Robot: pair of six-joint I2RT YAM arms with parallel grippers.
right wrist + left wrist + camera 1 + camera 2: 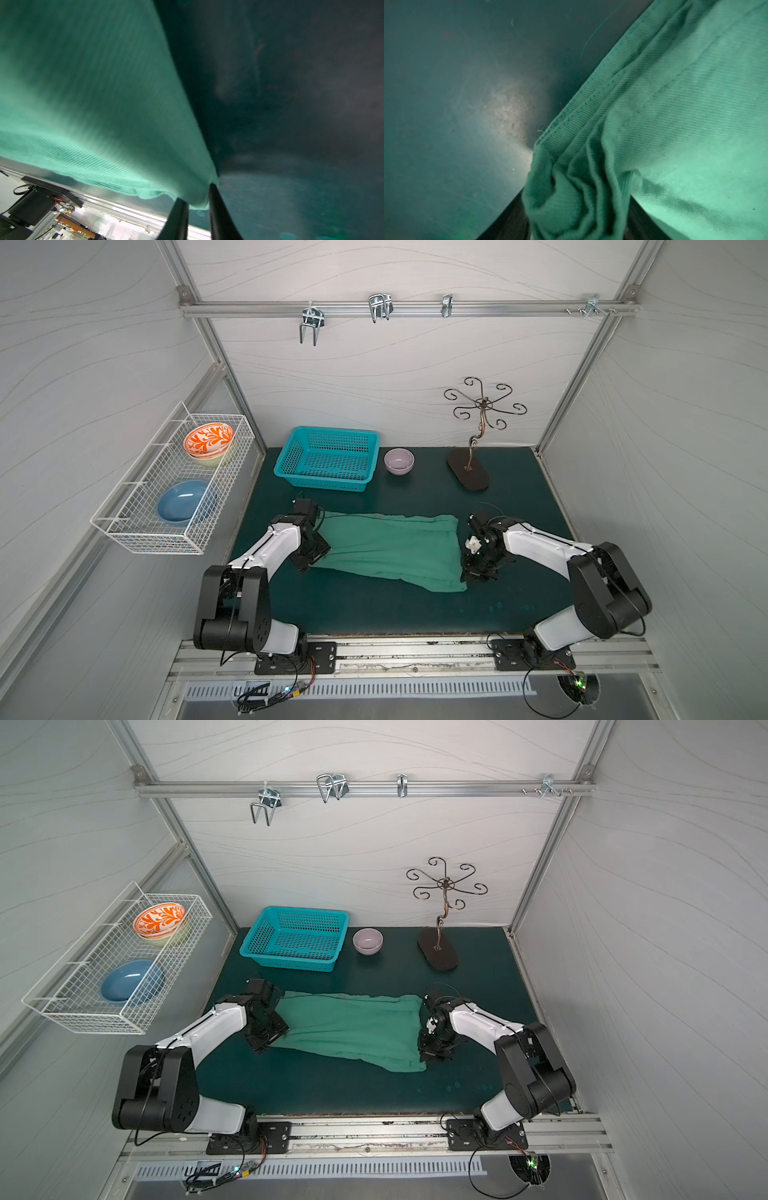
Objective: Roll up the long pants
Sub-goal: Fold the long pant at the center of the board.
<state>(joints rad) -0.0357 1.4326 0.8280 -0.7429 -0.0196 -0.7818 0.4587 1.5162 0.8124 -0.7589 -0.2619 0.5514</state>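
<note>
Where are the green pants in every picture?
Top view: pants mid-picture, on the dark mat.
Top view: pants mid-picture, slightly further left.
Left wrist view: close up, crumpled hem beside the mat.
Right wrist view: close up, blurry, beside the mat.
Shared landmark: the dark mat, in all four.

In both top views the light is soft and even. The pale walls are bright, while the dark teal-green flat mat [374, 614] in the lower centre stays dim, with only weak shadows. In the left wrist view a whitish glare spot lies on the mat, and the mid-green soft cloth trousers [685, 104] blur close to the lens. The right wrist view is dark and smeared, and the pale metal rail [128, 209] is burnt out to white.
</note>
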